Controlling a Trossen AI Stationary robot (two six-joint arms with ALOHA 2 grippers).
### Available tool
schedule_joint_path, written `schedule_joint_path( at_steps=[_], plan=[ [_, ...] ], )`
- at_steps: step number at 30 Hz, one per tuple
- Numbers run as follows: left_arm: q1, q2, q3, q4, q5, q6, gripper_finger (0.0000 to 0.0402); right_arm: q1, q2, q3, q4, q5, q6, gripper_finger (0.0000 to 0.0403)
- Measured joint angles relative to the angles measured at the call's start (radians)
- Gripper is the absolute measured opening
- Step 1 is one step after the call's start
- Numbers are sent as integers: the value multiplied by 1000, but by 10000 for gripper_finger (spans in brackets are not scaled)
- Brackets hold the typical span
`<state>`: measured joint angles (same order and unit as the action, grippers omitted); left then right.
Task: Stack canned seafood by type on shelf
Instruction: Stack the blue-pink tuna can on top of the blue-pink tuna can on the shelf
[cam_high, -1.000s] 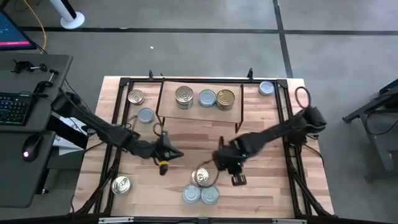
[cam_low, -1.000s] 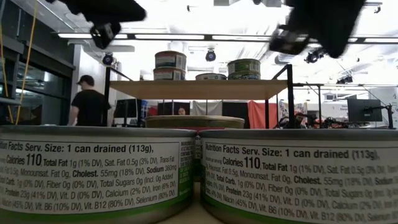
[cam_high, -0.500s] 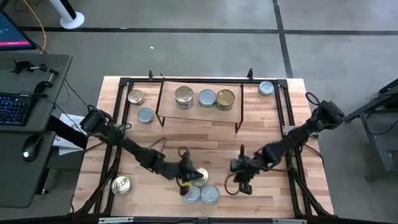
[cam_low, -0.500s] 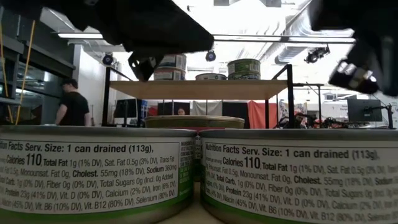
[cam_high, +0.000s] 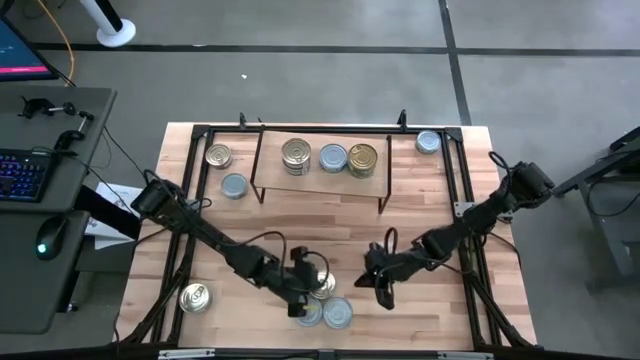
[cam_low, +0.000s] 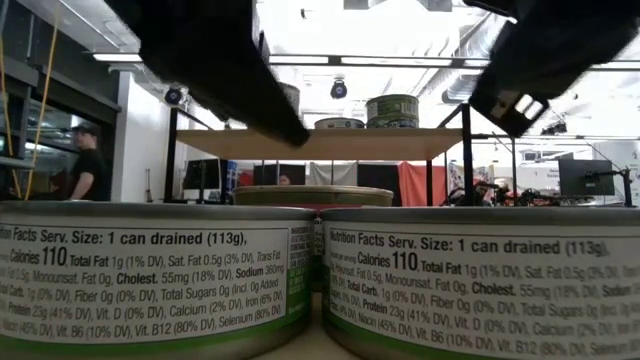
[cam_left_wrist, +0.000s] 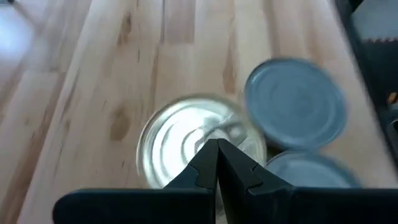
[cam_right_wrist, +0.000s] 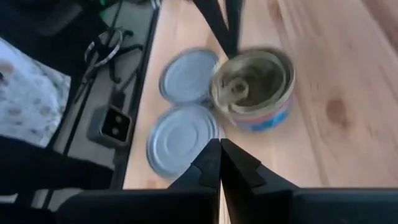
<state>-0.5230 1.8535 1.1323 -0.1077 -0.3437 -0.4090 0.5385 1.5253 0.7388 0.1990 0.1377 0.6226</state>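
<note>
Three tins stand in a cluster near the table's front edge: a pull-tab tin (cam_high: 323, 284) and two pale blue-silver tins (cam_high: 310, 313) (cam_high: 338, 314). My left gripper (cam_left_wrist: 217, 145) is shut, and its tips stand over the pull-tab tin's lid (cam_left_wrist: 186, 140). My right gripper (cam_right_wrist: 219, 144) is shut and empty. It sits to the right of the cluster and points at it (cam_high: 379, 284). The shelf (cam_high: 320, 170) at the back carries two stacks of gold tins (cam_high: 295, 153) (cam_high: 362, 159) with a blue-silver tin (cam_high: 333, 157) between them. My left gripper's shut fingertips come slanting down over the lid of the pull-tab tin (cam_left_wrist: 199, 134), which stands on the table. I cannot tell whether they touch it.
Loose tins stand at the back left (cam_high: 218, 155) (cam_high: 234, 185), the back right (cam_high: 428, 142) and the front left (cam_high: 195, 297). A black frame (cam_high: 195, 180) runs along the table's sides. Bare wood lies between the shelf and the front cluster.
My left gripper has gone down and toward the near edge, rightward to the front cluster, and now stands over the pull-tab tin. My right gripper has turned to face the cluster from the right. No tin has moved.
</note>
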Motion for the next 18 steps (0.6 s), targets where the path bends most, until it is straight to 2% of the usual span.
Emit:
schedule_joint_path(
  at_steps=[7,10,13,18],
  plan=[
    [33,8,0,-89,41,1,0,-22,1,0,-7,43,-16,0],
    [32,7,0,-89,54,15,0,-22,1,0,-9,45,-52,0],
    [24,7,0,-94,93,27,0,-22,1,0,-42,45,-25,0],
    [22,7,0,-100,96,28,0,-21,1,0,-66,57,-20,0]
  ],
)
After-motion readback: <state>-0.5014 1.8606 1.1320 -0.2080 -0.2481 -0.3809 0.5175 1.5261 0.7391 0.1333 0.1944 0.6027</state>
